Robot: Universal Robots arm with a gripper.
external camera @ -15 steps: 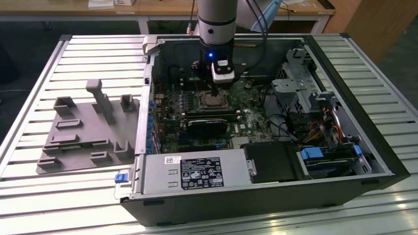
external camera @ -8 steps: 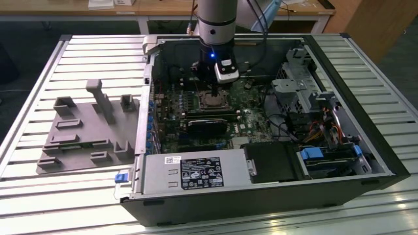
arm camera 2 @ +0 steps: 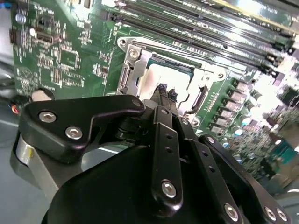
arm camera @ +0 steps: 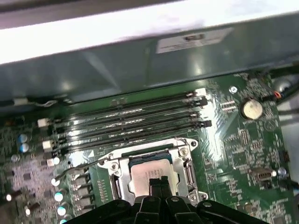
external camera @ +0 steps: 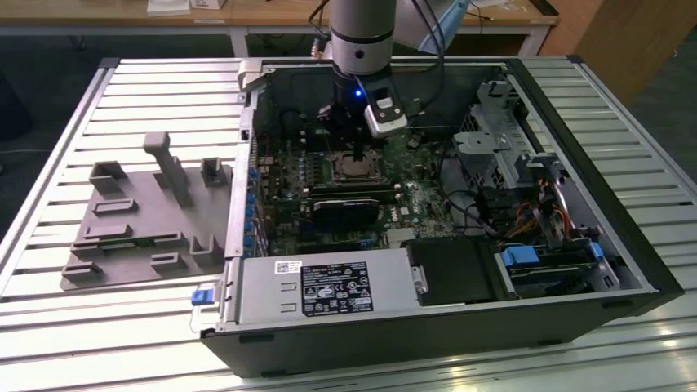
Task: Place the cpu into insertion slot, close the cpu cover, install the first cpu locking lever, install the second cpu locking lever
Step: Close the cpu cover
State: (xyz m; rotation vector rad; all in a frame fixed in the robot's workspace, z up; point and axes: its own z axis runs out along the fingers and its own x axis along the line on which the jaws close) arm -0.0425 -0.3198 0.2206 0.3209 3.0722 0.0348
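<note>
Exterior view: an open computer case [external camera: 610, 245] lies on a slatted metal tabletop [external camera: 130, 90], and the arm reaches down into it over the green motherboard [external camera: 419, 200].
Pincer [arm camera: 160, 184]: its 2 narrow black fingers are pressed together and pinch nothing that shows. In both wrist views the tips sit right over the cpu; whether they touch it cannot be told.
Cpu [arm camera: 147, 173]: lies flat in the insertion slot [external camera: 338, 171] with its dull silver top facing up.
Cpu cover [arm camera: 189, 165]: is down around the chip as a silver frame (the metal top shows through its window).
Wire lever [arm camera: 88, 164]: a thin rod runs out from the socket's corner over the board; whether it is latched cannot be told.
Memory slots [arm camera: 135, 119]: 4 long black rows lie just beside the socket, between it and the case wall.
Coin battery [arm camera: 252, 108]: a round silver disc on the board, apart from the socket.
Grey fixture [external camera: 142, 220]: lies on the tabletop at the exterior view's left of the case.
Power supply [external camera: 326, 290]: a grey box at the near end of the case.
</note>
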